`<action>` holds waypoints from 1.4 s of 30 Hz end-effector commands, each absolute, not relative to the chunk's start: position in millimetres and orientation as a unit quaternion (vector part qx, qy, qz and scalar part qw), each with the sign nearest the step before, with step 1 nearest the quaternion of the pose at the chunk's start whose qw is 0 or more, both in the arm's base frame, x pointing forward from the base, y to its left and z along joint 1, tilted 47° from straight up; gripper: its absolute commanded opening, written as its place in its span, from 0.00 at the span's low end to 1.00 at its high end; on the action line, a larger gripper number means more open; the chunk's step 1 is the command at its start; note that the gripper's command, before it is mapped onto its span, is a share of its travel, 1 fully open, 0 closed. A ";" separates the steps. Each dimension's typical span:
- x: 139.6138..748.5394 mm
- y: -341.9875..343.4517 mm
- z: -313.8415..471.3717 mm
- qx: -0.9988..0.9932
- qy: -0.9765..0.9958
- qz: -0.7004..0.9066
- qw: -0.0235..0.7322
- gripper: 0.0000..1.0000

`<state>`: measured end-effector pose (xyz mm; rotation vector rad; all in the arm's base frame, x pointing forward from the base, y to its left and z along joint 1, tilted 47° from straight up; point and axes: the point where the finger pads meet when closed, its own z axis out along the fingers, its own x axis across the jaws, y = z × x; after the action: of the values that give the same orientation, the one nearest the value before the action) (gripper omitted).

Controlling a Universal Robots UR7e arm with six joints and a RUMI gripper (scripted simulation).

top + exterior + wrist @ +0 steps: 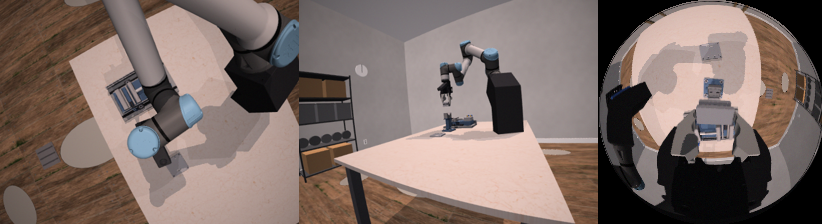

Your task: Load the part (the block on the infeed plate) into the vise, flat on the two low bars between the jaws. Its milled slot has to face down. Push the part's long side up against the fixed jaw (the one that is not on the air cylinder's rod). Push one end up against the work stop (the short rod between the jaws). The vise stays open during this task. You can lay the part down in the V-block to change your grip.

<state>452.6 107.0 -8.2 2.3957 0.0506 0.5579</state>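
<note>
My gripper point(446, 103) hangs high above the table and is shut on the part point(715, 121), a pale grey block held between the fingers. In the wrist view the V-block point(713, 89), blue with a grey notch, lies just below and ahead of the part. It also shows in the exterior view point(447, 121), directly under the gripper. The infeed plate point(177, 164) is a flat grey square with nothing on it; it also shows in the wrist view point(712, 52). The vise point(129, 96) with blue jaws and two pale bars stands open, partly hidden by my forearm.
The black robot pedestal point(505, 103) stands on the table to the right of the vise. A shelf with boxes point(323, 124) stands off the table at the left. My arm links point(165, 119) cover part of the vise and V-block from above.
</note>
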 end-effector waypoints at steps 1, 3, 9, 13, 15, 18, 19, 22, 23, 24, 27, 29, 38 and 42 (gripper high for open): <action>452.7 107.3 -8.0 0.917 0.019 0.214 0.336 0.00; 452.7 107.3 -8.0 0.917 0.019 0.214 0.337 0.00; 452.7 107.3 -8.1 0.915 0.017 0.214 0.342 0.00; 452.8 107.4 -8.1 0.912 0.016 0.214 0.349 0.00; 452.8 107.5 -8.1 0.910 0.015 0.214 0.354 0.00; 452.8 107.6 -8.3 0.907 0.013 0.214 0.362 0.00; 452.8 107.6 -8.3 0.906 0.012 0.214 0.364 0.00; 452.8 107.7 -8.4 0.904 0.011 0.215 0.371 0.00; 452.8 107.7 -8.4 0.904 0.011 0.215 0.371 0.00; 452.9 107.8 -8.4 0.902 0.010 0.215 0.374 0.00; 452.9 107.9 -8.6 0.898 0.007 0.215 0.385 0.00; 452.9 108.0 -8.7 0.894 0.005 0.215 0.393 0.00; 453.0 108.4 -9.2 0.877 -0.004 0.215 0.429 0.00; 453.0 108.5 -9.2 0.873 -0.006 0.215 0.438 0.00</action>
<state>453.0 108.2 -9.2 2.1980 -0.0022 0.5406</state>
